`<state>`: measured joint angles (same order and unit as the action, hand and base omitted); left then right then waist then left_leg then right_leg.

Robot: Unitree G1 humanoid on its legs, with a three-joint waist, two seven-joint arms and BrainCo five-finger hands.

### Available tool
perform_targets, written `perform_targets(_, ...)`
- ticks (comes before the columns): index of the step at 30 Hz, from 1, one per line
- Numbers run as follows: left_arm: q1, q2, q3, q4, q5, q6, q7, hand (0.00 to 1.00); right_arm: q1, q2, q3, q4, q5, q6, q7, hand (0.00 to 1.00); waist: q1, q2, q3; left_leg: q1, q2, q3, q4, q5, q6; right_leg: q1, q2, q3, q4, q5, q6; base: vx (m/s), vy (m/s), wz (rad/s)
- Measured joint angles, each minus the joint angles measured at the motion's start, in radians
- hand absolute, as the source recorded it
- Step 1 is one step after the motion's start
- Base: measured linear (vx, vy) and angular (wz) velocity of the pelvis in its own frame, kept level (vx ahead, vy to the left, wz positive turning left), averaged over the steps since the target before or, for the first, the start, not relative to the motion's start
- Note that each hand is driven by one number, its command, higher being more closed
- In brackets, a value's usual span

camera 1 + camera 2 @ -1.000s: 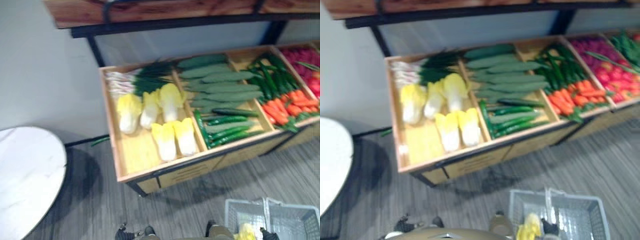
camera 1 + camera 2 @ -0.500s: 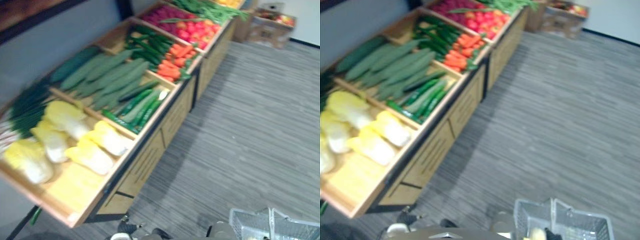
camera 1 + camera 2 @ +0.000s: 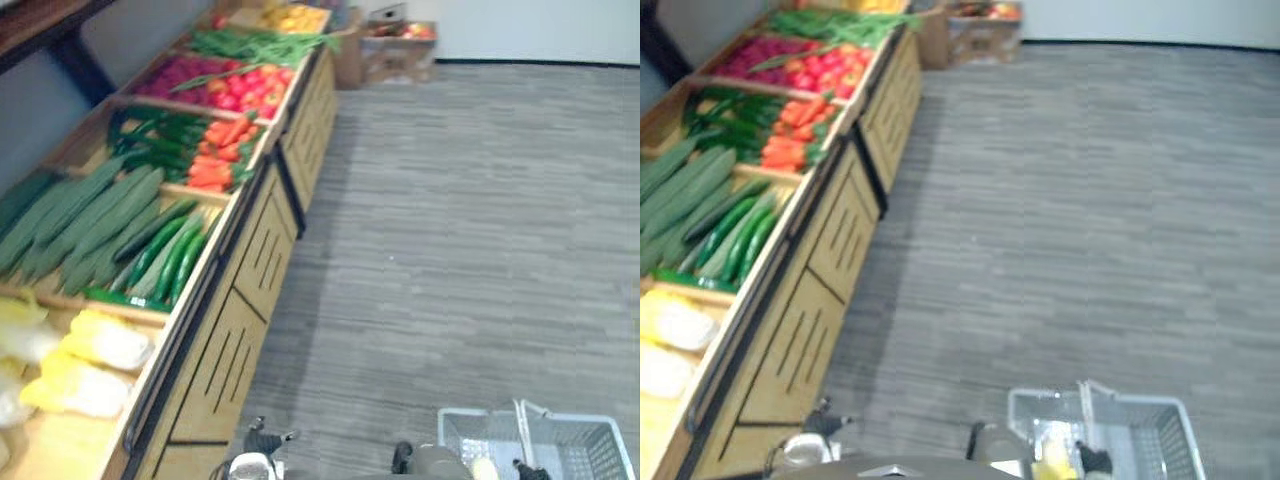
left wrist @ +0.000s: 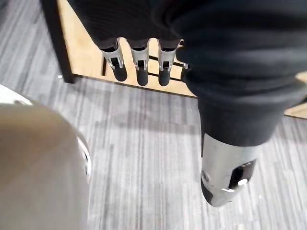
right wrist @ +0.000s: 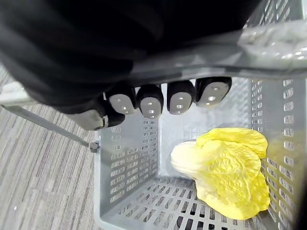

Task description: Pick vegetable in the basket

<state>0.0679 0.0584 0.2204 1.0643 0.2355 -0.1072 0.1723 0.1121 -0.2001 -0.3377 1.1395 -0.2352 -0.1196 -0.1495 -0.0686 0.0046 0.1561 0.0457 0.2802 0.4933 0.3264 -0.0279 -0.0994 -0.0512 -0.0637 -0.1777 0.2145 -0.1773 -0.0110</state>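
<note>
In the left eye view I see the basket low down by the robot. The wooden stand runs along well apart from the basket, on its left side, with cucumbers and carrots in its boxes. Bare floor lies between the stand and the basket. In the right eye view a yellow cabbage sits inside the basket, so I think one pick is done. In the left wrist view my left robot hand hangs with its fingers straight and apart and nothing in it. It is near the stand's front, on the far side from the basket. In the right wrist view my right robot hand has its fingers curled tight round the basket handle. The cabbage lies on the basket's floor, against one wall. Here is what worries me. If I turn or walk too fast, the basket may swing and the cabbage could roll about or tip out. If the fingers slip on the thin handle, the whole basket drops. And my free hand is close to the stand, so a careless swing could bump the wood.
</note>
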Motion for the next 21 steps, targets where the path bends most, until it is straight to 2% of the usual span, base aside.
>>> perform_targets(1,0.002,-0.002,0.004,0.001,0.0,-0.001,0.005,0.0,-0.004,-0.009,0.005,0.0,0.0,-0.005,0.003,1.0,-0.003,0.004,0.002,-0.001,-0.042,-0.09,-0.009,-0.02,-0.002,0.002,0.01,0.048,-0.02,0.014,0.009,-0.05,0.057,-1.24)
perform_targets(4,0.008,-0.003,0.019,0.001,0.002,-0.017,0.006,0.0,0.011,-0.009,-0.005,0.005,-0.001,-0.015,0.006,1.0,-0.003,0.011,0.006,-0.017,-0.047,-0.17,-0.046,-0.022,-0.006,0.002,0.04,0.108,-0.044,0.028,0.018,-0.05,0.098,-0.84)
perform_targets(6,0.008,-0.003,0.03,0.001,0.002,-0.017,0.006,0.0,0.021,-0.009,-0.007,0.007,-0.001,-0.014,0.005,1.0,-0.002,0.009,0.005,-0.016,-0.07,-0.244,-0.068,-0.03,-0.018,-0.008,0.041,0.139,-0.045,0.032,0.025,0.03,0.136,-0.42)
perform_targets(8,0.005,-0.006,0.046,0.0,0.005,-0.018,0.008,0.0,0.022,-0.01,-0.006,0.015,-0.001,-0.014,0.005,1.0,0.006,0.019,0.011,-0.021,-0.106,-0.315,-0.083,-0.028,-0.017,-0.038,0.03,0.18,-0.059,0.054,0.047,0.02,0.162,-0.41)
perform_targets(9,0.001,-0.006,0.061,-0.001,0.006,-0.02,0.012,0.0,0.024,-0.008,-0.006,0.016,-0.001,-0.014,0.005,1.0,0.018,0.012,0.015,-0.029,-0.123,-0.315,-0.079,-0.028,-0.017,-0.042,0.021,0.199,-0.082,0.077,0.065,0.02,0.171,-0.4)
perform_targets(12,0.008,0.011,0.065,0.011,0.013,-0.019,0.018,0.0,0.031,-0.004,0.004,0.016,-0.001,-0.014,0.005,1.0,0.028,0.008,0.017,-0.022,-0.148,-0.313,-0.08,-0.038,-0.015,-0.026,0.0,0.232,-0.128,0.126,0.064,0.04,0.17,-0.28)
perform_targets(16,0.015,0.013,0.055,0.026,0.029,-0.015,0.017,0.0,0.034,0.004,0.004,0.015,-0.001,-0.014,0.004,1.0,0.018,0.017,0.01,0.026,-0.151,-0.312,-0.156,-0.063,-0.02,-0.013,-0.001,0.217,-0.138,0.13,0.07,0.03,0.145,0.02)
perform_targets(21,0.013,0.031,-0.021,0.032,0.054,-0.016,0.016,0.0,0.039,0.003,0.013,0.012,-0.001,-0.015,0.004,1.0,0.018,0.012,-0.001,0.063,-0.167,-0.315,-0.256,-0.079,-0.009,-0.014,-0.008,0.193,-0.142,0.141,0.087,-0.03,0.111,0.14)
